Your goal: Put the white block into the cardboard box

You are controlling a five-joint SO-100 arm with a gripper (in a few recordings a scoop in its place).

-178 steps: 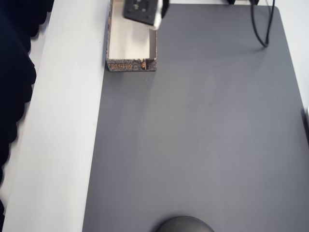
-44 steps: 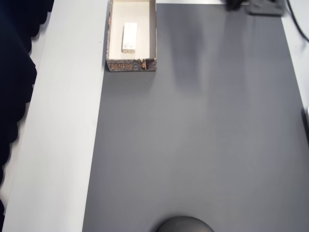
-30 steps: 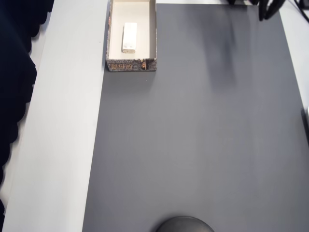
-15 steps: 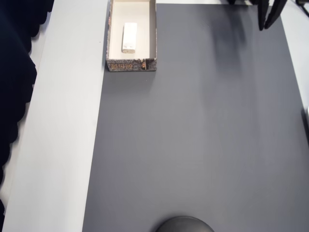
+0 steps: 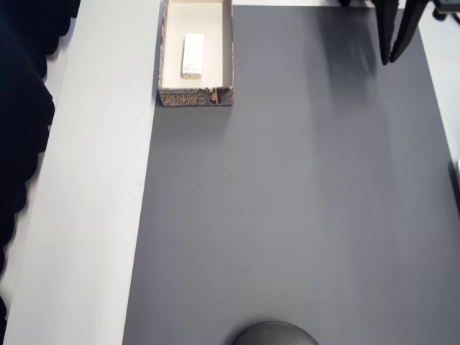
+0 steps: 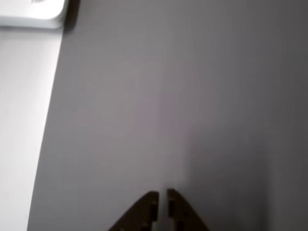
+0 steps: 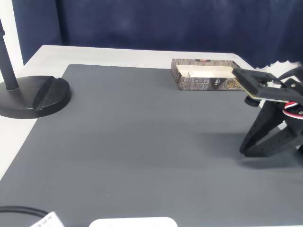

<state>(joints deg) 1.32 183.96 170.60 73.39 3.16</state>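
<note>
The cardboard box (image 5: 195, 96) stands at the top left of the grey mat in the overhead view, open side up. The white block (image 5: 192, 55) lies flat on its cream floor, lengthwise along the box. In the fixed view the box (image 7: 204, 83) sits at the mat's far edge. My gripper (image 5: 389, 60) is far to the right of the box, at the mat's top right, fingers pointing down over bare mat. In the wrist view its fingertips (image 6: 162, 193) nearly touch, with nothing between them. In the fixed view the gripper (image 7: 243, 152) hovers just above the mat at the right.
A black round stand base (image 7: 35, 97) sits on the mat's left side in the fixed view and shows at the bottom edge of the overhead view (image 5: 275, 333). A white device (image 7: 132, 221) lies at the near edge, a cable (image 7: 19, 210) beside it. A white table strip (image 5: 93, 180) borders the mat.
Earlier my gripper hung over the box. Since then the block lies in the box, and my arm has swung right, the fingers reaching further down into the overhead view's top right.
</note>
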